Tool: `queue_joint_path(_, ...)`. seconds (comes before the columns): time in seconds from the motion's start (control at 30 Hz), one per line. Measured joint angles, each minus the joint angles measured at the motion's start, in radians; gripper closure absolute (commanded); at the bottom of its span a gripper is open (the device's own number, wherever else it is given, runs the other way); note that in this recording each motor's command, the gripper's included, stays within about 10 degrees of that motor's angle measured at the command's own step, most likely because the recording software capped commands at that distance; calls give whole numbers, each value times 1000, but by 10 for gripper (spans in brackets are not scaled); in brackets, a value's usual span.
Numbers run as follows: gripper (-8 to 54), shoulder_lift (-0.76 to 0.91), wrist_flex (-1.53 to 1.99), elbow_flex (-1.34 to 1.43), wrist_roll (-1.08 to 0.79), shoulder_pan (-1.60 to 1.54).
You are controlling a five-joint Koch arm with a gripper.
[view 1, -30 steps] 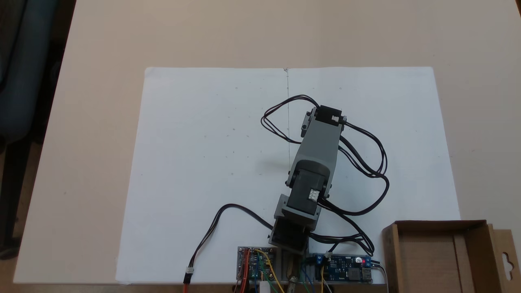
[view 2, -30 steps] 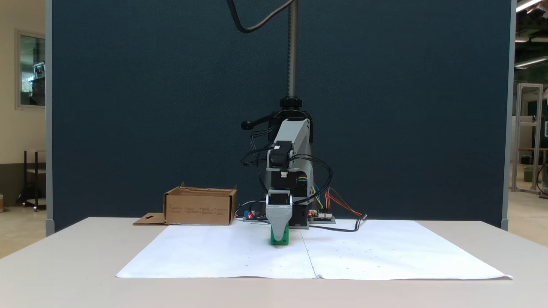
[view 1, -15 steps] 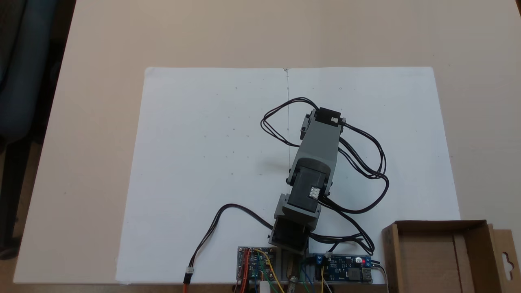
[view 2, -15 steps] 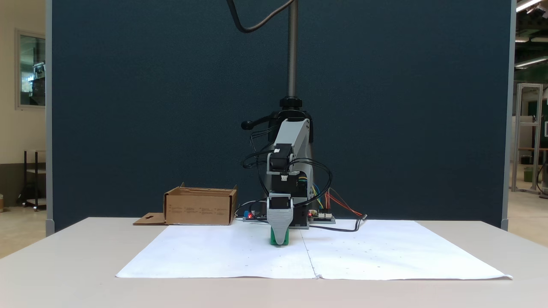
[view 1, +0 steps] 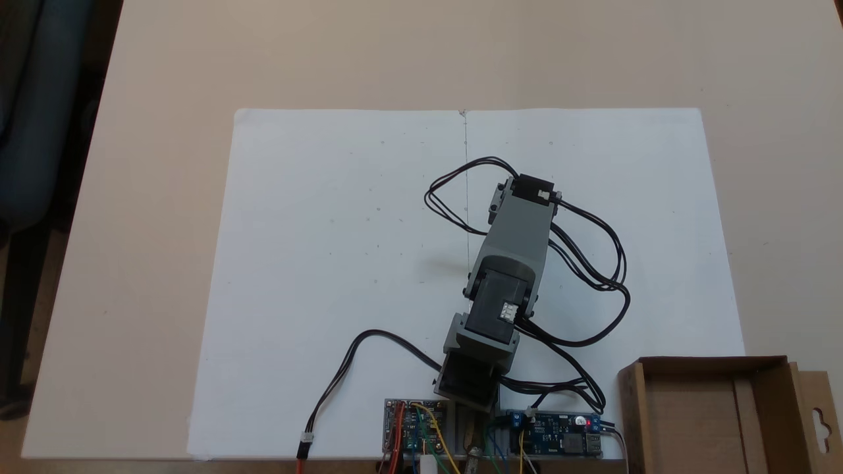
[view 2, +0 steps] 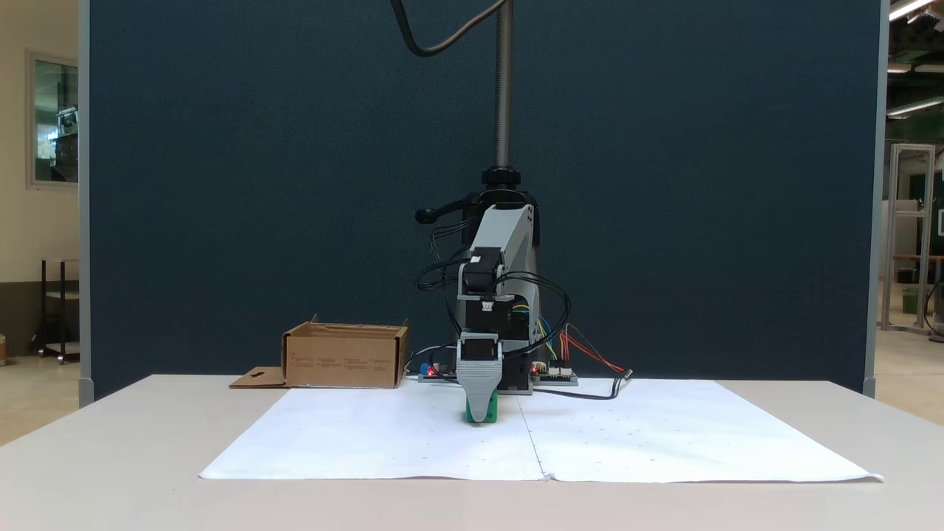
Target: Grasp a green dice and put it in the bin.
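The green dice (view 2: pixel 491 410) rests on the white paper sheet (view 2: pixel 369 442), just left of its centre crease. My gripper (view 2: pixel 481 417) points straight down over it. Its grey front finger (view 2: pixel 480 383) covers the middle of the dice, and green shows on both sides of the finger. The second jaw lies behind the front one, so I cannot tell how far apart they are. Seen from above, the grey arm (view 1: pixel 517 237) covers the dice. The bin (view 1: pixel 632 408) is a brown cardboard box at the lower right corner there, and in the front-on fixed view the bin (view 2: pixel 343 363) stands back left.
Circuit boards (view 1: pixel 556 434) with coloured wires sit at the arm's base. Black cables (view 1: pixel 593 263) loop out beside the arm over the paper (view 1: pixel 329 263). The bin's flap (view 1: pixel 816 421) has a hang-hole cutout. A dark blue partition (view 2: pixel 258 184) stands behind the table.
The wrist dipped a little half a second ago and is still down now. The dice has stayed in the same spot on the paper.
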Motion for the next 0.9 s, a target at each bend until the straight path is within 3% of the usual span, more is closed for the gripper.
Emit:
queue_joint_path(0.4,139,0,-51,12,0,17)
queue_joint_path(0.63,336,5,-77,41,0,15)
queue_joint_path(0.9,336,12,-91,54,0,17)
